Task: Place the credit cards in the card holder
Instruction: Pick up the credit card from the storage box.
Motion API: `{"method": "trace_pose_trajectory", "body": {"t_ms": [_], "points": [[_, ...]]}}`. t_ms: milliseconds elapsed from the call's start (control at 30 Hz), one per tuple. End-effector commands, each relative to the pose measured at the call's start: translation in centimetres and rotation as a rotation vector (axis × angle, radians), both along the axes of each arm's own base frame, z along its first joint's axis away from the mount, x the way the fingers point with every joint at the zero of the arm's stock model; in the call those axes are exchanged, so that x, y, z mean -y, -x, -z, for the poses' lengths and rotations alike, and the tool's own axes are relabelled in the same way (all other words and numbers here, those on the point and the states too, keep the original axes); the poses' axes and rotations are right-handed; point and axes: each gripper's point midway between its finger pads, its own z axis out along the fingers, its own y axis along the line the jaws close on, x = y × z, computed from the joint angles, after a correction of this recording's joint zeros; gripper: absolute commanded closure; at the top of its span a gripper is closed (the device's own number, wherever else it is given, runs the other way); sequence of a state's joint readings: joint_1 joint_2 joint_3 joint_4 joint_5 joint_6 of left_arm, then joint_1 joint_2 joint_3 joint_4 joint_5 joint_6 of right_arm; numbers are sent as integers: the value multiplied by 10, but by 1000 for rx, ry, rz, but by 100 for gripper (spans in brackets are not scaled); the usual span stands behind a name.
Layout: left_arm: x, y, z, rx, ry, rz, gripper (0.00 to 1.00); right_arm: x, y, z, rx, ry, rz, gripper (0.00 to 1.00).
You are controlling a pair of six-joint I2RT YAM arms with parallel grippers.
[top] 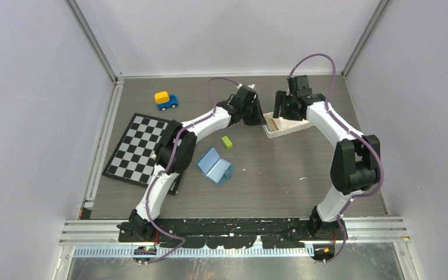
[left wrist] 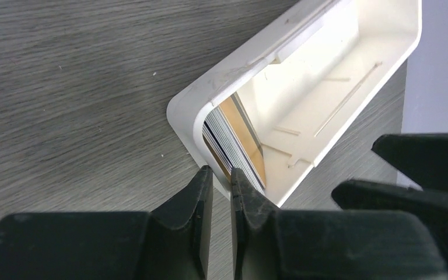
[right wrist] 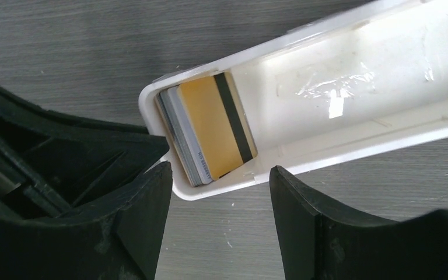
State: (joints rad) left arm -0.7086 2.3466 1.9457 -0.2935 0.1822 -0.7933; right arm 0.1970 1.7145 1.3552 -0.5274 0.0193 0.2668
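The left jaws, nearly together at the tray's end where the cards are stacked, could drag several out or catch the rim; whether they pinch anything I cannot tell. Right jaws spread wide over the stack. One gold, several grey; one tray; one holder, open on the desk, well apart.

Left arm is lying stretched forward and to the right, elbow low. Left gripper is pointing down, with only a thin slit showing between its fingers. Right arm is arching from a raised elbow in toward centre. Right gripper is hanging tip-down, jaws standing wide apart. The two grippers are sitting close side by side.
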Motion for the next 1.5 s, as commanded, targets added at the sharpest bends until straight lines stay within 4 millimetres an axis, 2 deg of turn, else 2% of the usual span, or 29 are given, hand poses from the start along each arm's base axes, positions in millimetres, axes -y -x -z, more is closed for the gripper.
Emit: {"method": "trace_pose_trajectory", "body": {"t_ms": [0,233,833,1067,1133,1333,1467], "points": [[-20,0,-2,34,-94,-7,90,-11,11,-16,36,-7,-14,33],[-26,4,1,32,-121,-1,92,-21,20,1,-4,-26,-29,33],[-22,9,-7,26,-78,9,96,-46,20,43,-98,-83,-124,32],[-21,9,-7,25,-77,7,97,-43,17,64,-130,24,-130,32],[-22,9,-7,26,-77,4,97,-36,15,69,-133,68,-102,32],[-23,8,-5,28,-85,2,98,-25,15,69,-127,113,-65,33],[-24,8,-7,33,-86,3,98,-38,18,56,-108,40,-96,34]]}}
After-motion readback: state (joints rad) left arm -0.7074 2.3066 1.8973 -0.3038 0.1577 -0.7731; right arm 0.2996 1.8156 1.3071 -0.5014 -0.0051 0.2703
